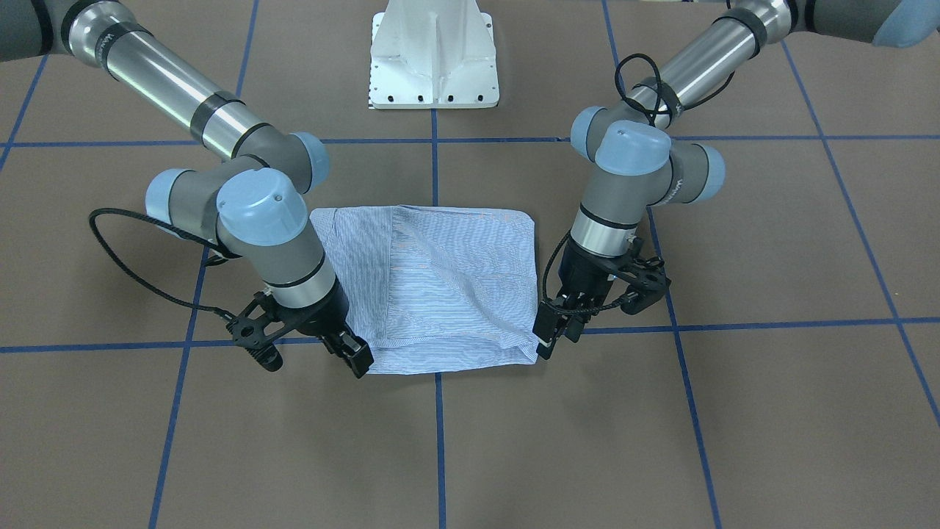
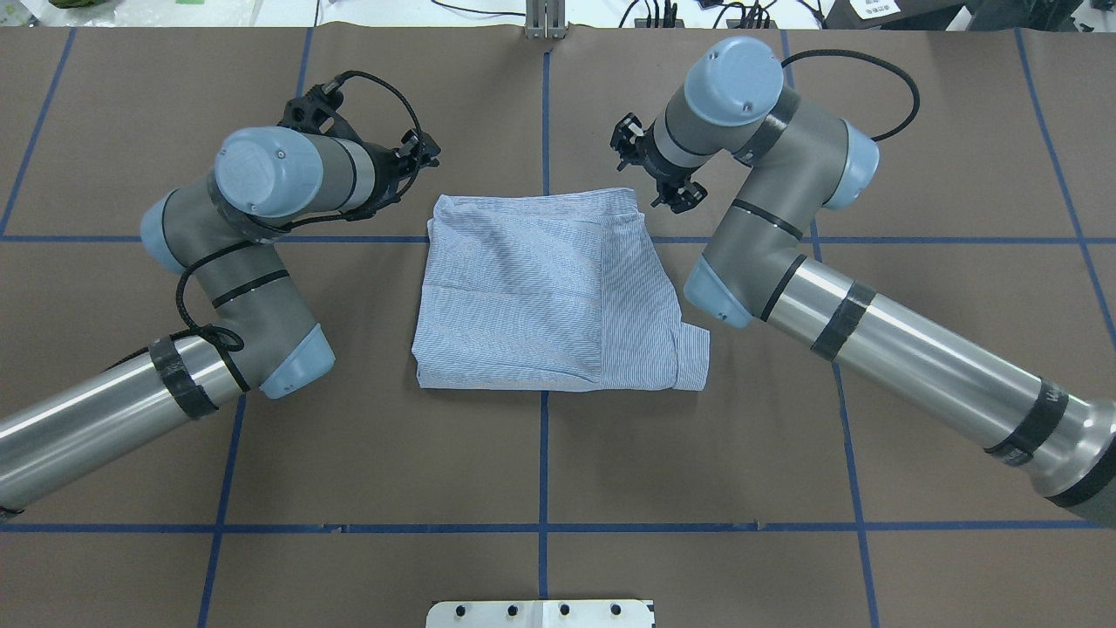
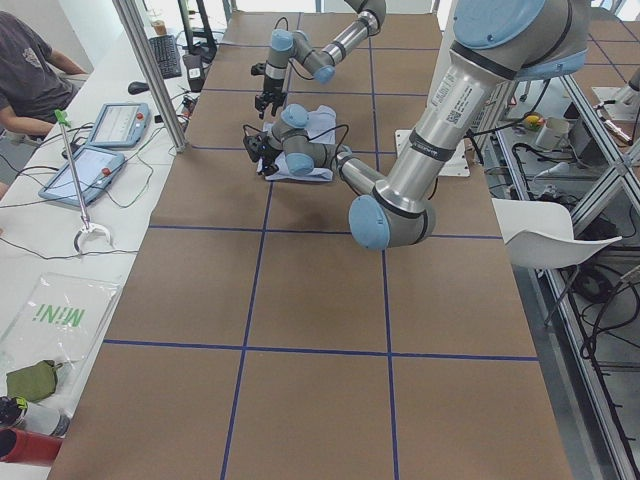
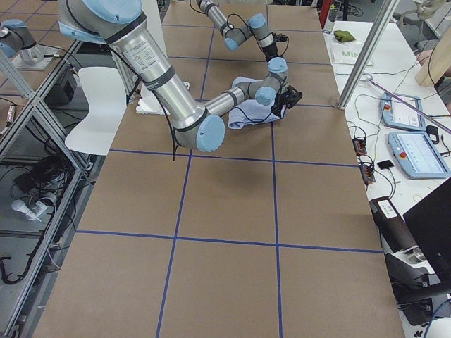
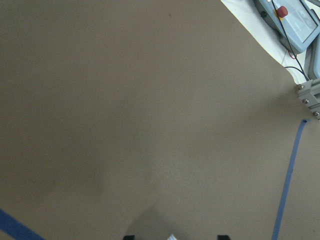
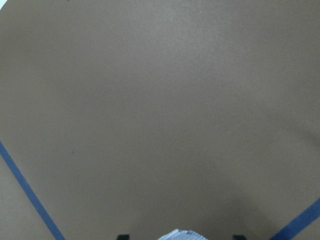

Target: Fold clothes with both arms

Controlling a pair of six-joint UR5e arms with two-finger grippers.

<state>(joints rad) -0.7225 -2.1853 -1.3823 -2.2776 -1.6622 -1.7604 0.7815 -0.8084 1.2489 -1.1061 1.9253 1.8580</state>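
The light blue striped shirt (image 1: 440, 279) lies folded into a flat rectangle in the middle of the brown table, and it also shows in the overhead view (image 2: 540, 288). My left gripper (image 1: 552, 339) stands at the shirt's far corner on my left, jaws open and low over the table. My right gripper (image 1: 355, 358) stands at the other far corner, jaws also open. In the left wrist view the gripper's (image 5: 175, 237) fingertips are wide apart with a sliver of cloth (image 5: 171, 237) between them. The right wrist view shows its gripper (image 6: 180, 237) the same, over a cloth edge (image 6: 181, 234).
The white pedestal base (image 1: 433, 55) stands behind the shirt on my side. Blue tape lines (image 1: 438, 441) grid the brown table cover. Operator tablets (image 5: 300, 20) lie past the table's far edge, beside a metal post foot (image 5: 311, 97).
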